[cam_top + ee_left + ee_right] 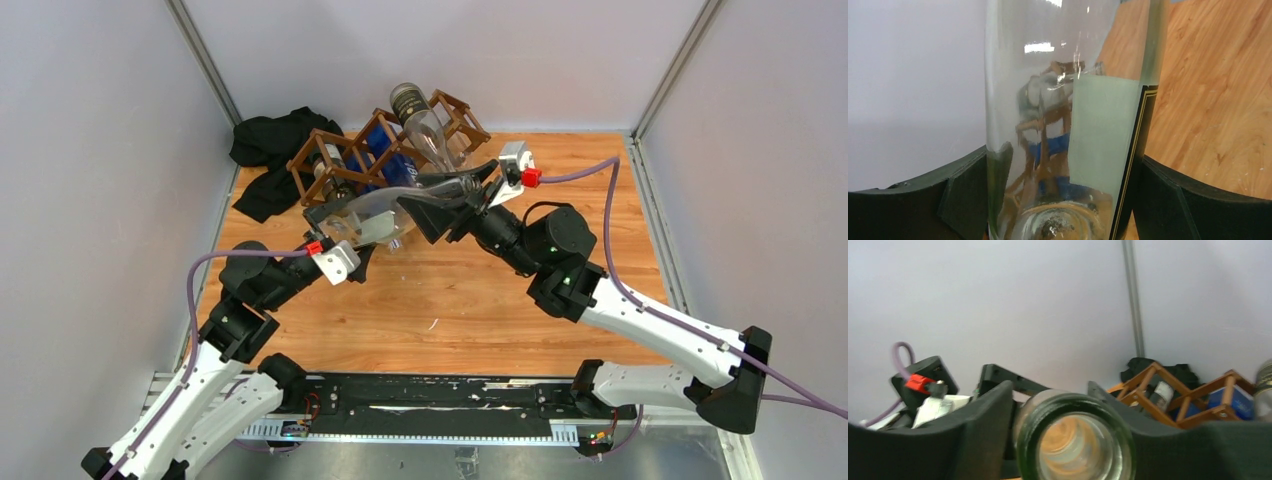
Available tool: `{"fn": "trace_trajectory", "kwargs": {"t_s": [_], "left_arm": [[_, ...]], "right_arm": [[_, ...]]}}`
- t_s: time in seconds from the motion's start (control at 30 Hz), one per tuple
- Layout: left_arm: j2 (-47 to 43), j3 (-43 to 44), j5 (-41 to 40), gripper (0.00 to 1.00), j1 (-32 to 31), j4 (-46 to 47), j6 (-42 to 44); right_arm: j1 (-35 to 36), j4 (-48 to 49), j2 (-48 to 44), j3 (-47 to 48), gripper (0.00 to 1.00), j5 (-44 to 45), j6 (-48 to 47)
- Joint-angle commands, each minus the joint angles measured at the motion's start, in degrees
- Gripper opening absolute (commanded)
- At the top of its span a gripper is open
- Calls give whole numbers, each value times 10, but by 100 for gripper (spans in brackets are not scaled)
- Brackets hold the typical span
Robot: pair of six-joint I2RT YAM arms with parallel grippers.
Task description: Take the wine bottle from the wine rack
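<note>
A clear glass wine bottle [385,205] hangs tilted, neck end up, just in front of the wine rack [320,150], a brown lattice at the back of the table. My left gripper [362,218] is shut on its body. In the left wrist view both black fingers [913,205] press the glass [1068,100] beside its label. My right gripper [455,195] closes round the neck. In the right wrist view the open mouth [1075,445] fills the space between the jaws, with the wine rack [1148,385] behind.
The rack holds a clear bottle with a dark label [420,115] and a blue bottle [390,160]. A black cloth [270,150] lies at the back left. Grey walls enclose the wooden table [450,300] on three sides.
</note>
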Motion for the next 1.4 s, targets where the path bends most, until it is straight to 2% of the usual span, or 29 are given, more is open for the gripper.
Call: {"fn": "trace_trajectory", "kwargs": {"t_s": [0.0,0.07,0.17,0.2,0.23,0.27,0.3,0.33,0.37,0.47,0.67,0.87,1.13,1.37], "left_arm": [[-11,38,14,0,-2,81,-27],[-9,42,9,0,-2,81,-38],[-6,52,6,0,-2,71,-49],[-3,57,5,0,-2,63,-55],[3,65,2,14,-2,46,-66],[9,74,-1,37,-2,24,-71],[19,88,-1,70,-2,-7,-80],[32,107,2,96,-2,-42,-84],[46,127,5,99,-2,-86,-89],[99,196,5,100,-2,-205,-110],[196,309,26,100,-2,-448,-97],[272,407,15,100,-2,-589,-90],[321,476,2,100,7,-624,-128],[396,559,26,100,95,-662,-163]], "right_arm": [[6,43,11,27,53,14,-3],[6,34,18,36,39,28,1],[6,20,26,49,4,40,7],[6,14,28,53,0,43,8],[6,5,30,58,0,45,10],[5,-10,32,65,0,49,11],[6,-30,34,76,0,51,12],[5,-56,37,88,0,54,11],[4,-83,39,103,0,60,11],[-3,-164,40,137,0,79,-2],[-39,-286,21,181,0,89,-22],[-92,-433,18,225,0,100,-38],[-154,-493,10,223,0,145,-94],[-256,-493,26,209,0,155,-122]]}}
